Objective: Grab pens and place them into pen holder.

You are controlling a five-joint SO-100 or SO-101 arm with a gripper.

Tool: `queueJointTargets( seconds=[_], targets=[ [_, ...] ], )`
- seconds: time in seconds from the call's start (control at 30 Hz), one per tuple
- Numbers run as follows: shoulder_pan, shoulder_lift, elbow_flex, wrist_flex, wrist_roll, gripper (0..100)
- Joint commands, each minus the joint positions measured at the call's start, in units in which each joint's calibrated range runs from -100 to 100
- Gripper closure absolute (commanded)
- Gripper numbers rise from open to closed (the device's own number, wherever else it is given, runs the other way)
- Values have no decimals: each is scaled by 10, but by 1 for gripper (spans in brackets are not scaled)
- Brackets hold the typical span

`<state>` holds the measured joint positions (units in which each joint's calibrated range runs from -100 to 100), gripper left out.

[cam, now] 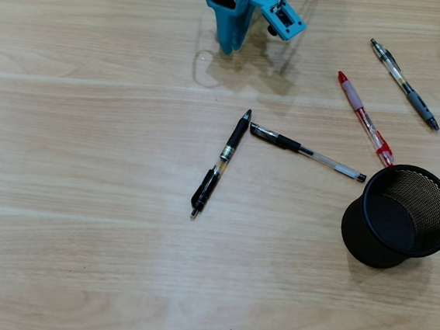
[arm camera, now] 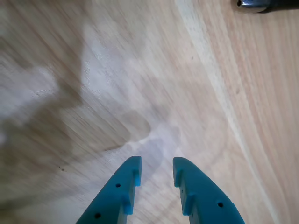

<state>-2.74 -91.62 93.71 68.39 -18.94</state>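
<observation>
The light wooden table (cam: 88, 160) carries all items. The blue two-finger gripper (arm camera: 156, 164) sits at the top edge of the overhead view, fingers pointing down at bare wood; in the wrist view the jaws stand slightly apart with nothing between them. The round black wire-mesh pen holder (cam: 372, 240) stands at the right, empty. The black pen with clear middle (cam: 221, 163) lies at centre, its tip near the clear-barrelled black-capped pen (cam: 307, 151). The red pen (cam: 364, 117) ends just beside the holder rim. The grey-blue pen (cam: 405, 83) lies upper right.
</observation>
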Motion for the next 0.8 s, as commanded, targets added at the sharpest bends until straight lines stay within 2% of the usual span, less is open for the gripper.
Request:
queueJointTargets(
  seconds=[0.0, 0.03, 0.13, 0.27, 0.33, 0.4, 0.5, 0.63, 0.77],
  targets=[
    [-23, 50, -69, 29, -54, 91],
    [-25, 77, -113, 29, -64, 91],
    [-14, 270, -376, 23, -68, 89],
    [8, 557, -683, 26, -72, 77],
    [7, 697, -824, 31, -92, 73],
    [6, 824, -950, 71, -139, 72],
    [-1, 990, -1103, 146, -216, 72],
    [-14, 1144, -1241, 173, -255, 72],
    [-31, 1226, -1289, 173, -290, 72]
  ],
)
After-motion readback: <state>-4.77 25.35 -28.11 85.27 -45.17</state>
